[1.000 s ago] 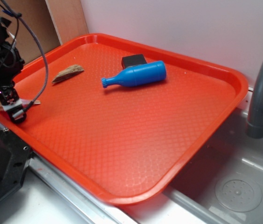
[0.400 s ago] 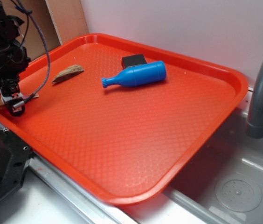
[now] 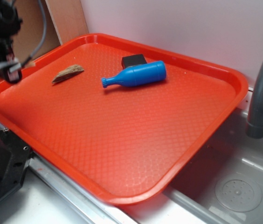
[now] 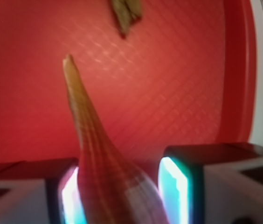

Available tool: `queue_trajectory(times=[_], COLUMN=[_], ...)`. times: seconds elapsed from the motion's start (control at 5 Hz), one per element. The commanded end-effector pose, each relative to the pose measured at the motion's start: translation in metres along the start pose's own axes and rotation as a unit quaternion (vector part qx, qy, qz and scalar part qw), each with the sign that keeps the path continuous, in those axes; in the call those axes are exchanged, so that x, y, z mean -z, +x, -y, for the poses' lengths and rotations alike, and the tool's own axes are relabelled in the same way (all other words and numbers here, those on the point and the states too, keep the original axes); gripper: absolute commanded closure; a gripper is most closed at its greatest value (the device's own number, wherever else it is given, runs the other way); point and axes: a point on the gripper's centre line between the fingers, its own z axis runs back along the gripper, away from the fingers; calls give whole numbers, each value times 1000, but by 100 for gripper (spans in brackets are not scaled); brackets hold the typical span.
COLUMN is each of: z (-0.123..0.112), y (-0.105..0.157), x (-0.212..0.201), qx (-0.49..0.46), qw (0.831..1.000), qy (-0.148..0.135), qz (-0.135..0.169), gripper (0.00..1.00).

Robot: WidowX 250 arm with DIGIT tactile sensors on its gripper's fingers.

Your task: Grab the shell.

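Note:
The shell (image 4: 104, 161) is cream and tan with a long pointed tail. It fills the wrist view, held between my gripper (image 4: 124, 189) fingers, tail pointing away over the red tray (image 4: 178, 79). The left pad (image 4: 71, 196) touches it; a narrow gap shows beside the right pad (image 4: 173, 186). In the exterior view my gripper (image 3: 8, 70) hangs above the tray's (image 3: 122, 140) far left edge, shut on the shell, whose thin tail (image 3: 28, 60) pokes out to the right.
A brown flat shell piece (image 3: 68, 73) lies on the tray near the gripper. A blue bottle (image 3: 134, 74) lies on its side by a black block (image 3: 134, 60). A grey faucet (image 3: 262, 84) and sink (image 3: 238, 186) are to the right.
My gripper has risen from the tray's left edge, carrying the shell up off the tray. Nothing else has moved.

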Motion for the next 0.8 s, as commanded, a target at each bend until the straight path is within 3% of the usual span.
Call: queue_trajectory(times=[0.0, 0.2, 0.4, 0.6], z=[41, 62, 71, 77], y=[22, 40, 59, 72], x=[-56, -75, -96, -111], qx=[-22, -9, -18, -13], qw=[1000, 999, 998, 997], qy=[13, 18, 2, -25], qz=[12, 32, 65, 73], gripper=[100, 100, 100, 100])
